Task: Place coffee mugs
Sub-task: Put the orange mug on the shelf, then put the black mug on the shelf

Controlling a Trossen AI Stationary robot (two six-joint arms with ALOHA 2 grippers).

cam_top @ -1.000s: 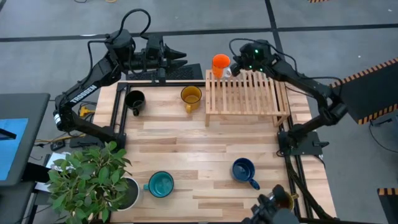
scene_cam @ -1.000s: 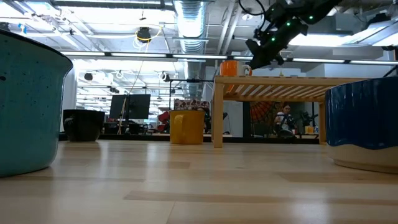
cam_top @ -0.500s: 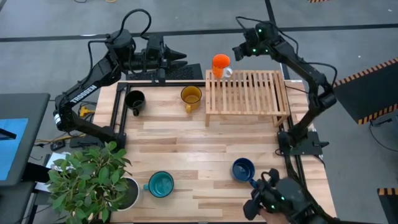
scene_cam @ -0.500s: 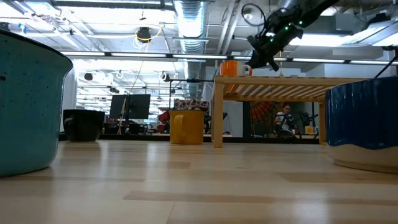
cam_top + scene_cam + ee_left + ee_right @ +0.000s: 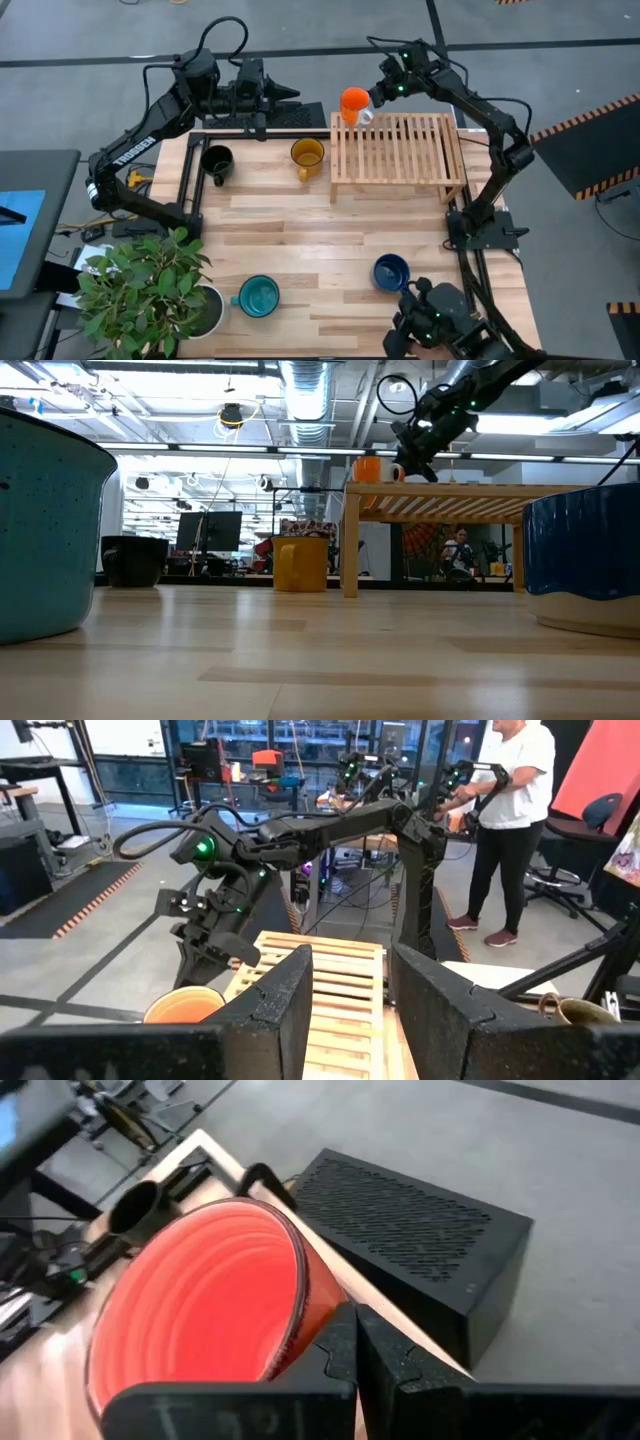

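The orange mug [image 5: 353,99] [image 5: 200,1300] [image 5: 368,468] stands upright on the far left corner of the wooden slat rack [image 5: 395,150]. My right gripper [image 5: 371,96] [image 5: 358,1325] is shut and hangs right beside the mug, on its right side. My left gripper [image 5: 350,990] [image 5: 288,95] is open and waits beyond the table's far edge, left of the rack. The black mug [image 5: 217,160] and the yellow mug [image 5: 307,154] stand on the table's far left part. The teal mug [image 5: 258,296] and the dark blue mug [image 5: 392,272] stand near the near edge. An olive-brown mug shows at the near right edge, mostly hidden. My right gripper's shut fingertips [image 5: 340,1330] stand right at the orange mug's outer wall just under its rim [image 5: 305,1305], coming slanting down from the table's right. I cannot tell whether they touch it. The mug sits upright on the rack's slats.
A leafy plant in a white pot [image 5: 205,310] fills the near left corner. A dark device with a green light [image 5: 440,322] sits at the near edge by the dark blue mug. A black box [image 5: 420,1240] lies beyond the far edge. A person [image 5: 505,820] stands beyond the table.
My right gripper drew away from the orange mug toward the far edge, then came back down and left to the mug's side. The mug stayed on the rack's corner. The dark device at the near edge moved closer to the dark blue mug.
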